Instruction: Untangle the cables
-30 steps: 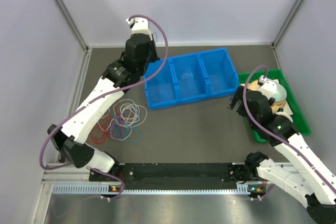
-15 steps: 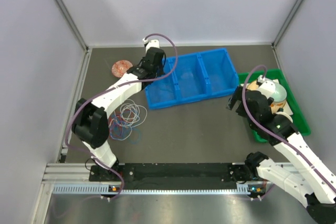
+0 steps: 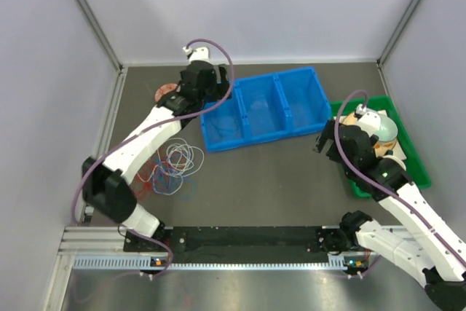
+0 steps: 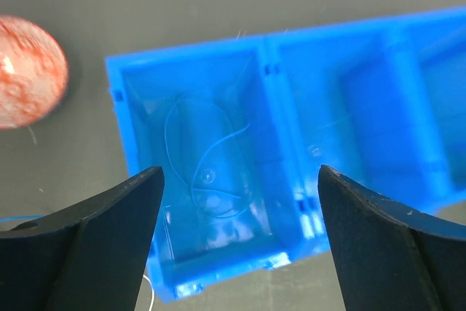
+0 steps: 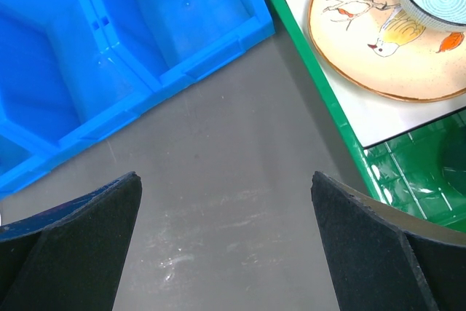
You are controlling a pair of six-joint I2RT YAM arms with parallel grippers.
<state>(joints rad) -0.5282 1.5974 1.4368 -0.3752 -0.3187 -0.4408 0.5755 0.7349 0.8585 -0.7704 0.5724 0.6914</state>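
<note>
A tangle of thin cables (image 3: pixel 172 169) lies on the dark table left of centre: white loops (image 3: pixel 183 156), red (image 3: pixel 144 177) and blue (image 3: pixel 177 185). One thin blue cable (image 4: pixel 207 156) lies coiled in the left compartment of the blue bin (image 3: pixel 285 130). My left gripper (image 3: pixel 206 94) hovers over that compartment; in the left wrist view the gripper (image 4: pixel 240 171) is open and empty. My right gripper (image 3: pixel 324 142) hangs between the bin and the green tray, and in the right wrist view the gripper (image 5: pixel 226 176) is open over bare table.
The blue bin (image 4: pixel 116 100) has three compartments. A green tray (image 3: pixel 413 156) at the right holds a painted plate (image 5: pixel 342 34) and a bowl (image 3: pixel 384 127). A mottled red disc (image 4: pixel 29 71) lies left of the bin. Grey walls enclose the table.
My left gripper has gone from shut to open above the bin's left compartment, and its wrist has moved down. The right arm has not moved.
</note>
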